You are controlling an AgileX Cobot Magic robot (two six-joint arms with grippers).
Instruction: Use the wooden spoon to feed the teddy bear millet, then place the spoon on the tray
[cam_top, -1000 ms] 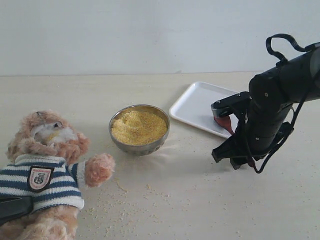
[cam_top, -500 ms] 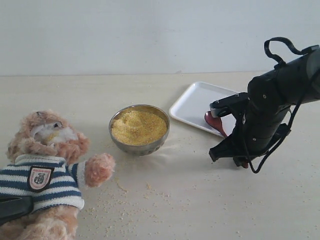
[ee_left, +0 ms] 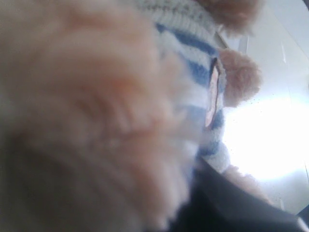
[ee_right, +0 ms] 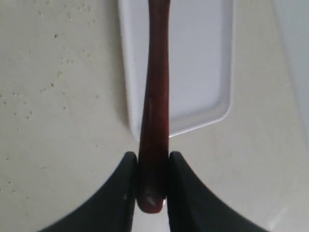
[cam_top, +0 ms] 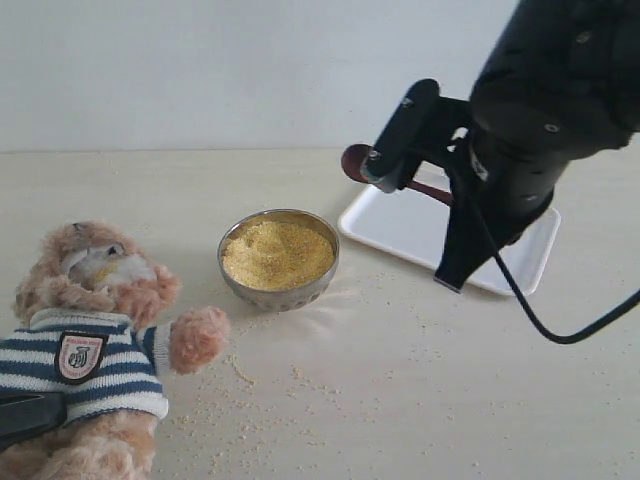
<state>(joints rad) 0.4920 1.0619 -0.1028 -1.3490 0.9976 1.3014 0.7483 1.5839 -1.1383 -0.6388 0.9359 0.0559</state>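
Note:
My right gripper [ee_right: 153,174] is shut on the handle end of the dark reddish wooden spoon [ee_right: 154,96]. In the exterior view the gripper [cam_top: 442,194] hangs raised over the white tray [cam_top: 400,215], and the spoon [cam_top: 353,161] points left past the tray's far-left edge. I cannot see whether the spoon's bowl holds anything. The metal bowl [cam_top: 300,295], heaped with yellow millet [cam_top: 278,252], stands left of the tray. The teddy bear [cam_top: 95,340] in its striped shirt sits at the front left. Its fur [ee_left: 96,96] fills much of the left wrist view, hiding all but a dark finger of my left gripper [cam_top: 25,415] there.
Loose millet grains [cam_top: 250,400] are scattered over the tabletop in front of the bowl and beside the bear. The tray [ee_right: 198,63] lies under the spoon in the right wrist view, with bare table around its corner. A pale wall closes off the back.
My right arm has risen and turned, lifting the spoon off the tray. The spoon's bowl moved from low over the tray to high behind its left edge. The bear and left gripper stayed put.

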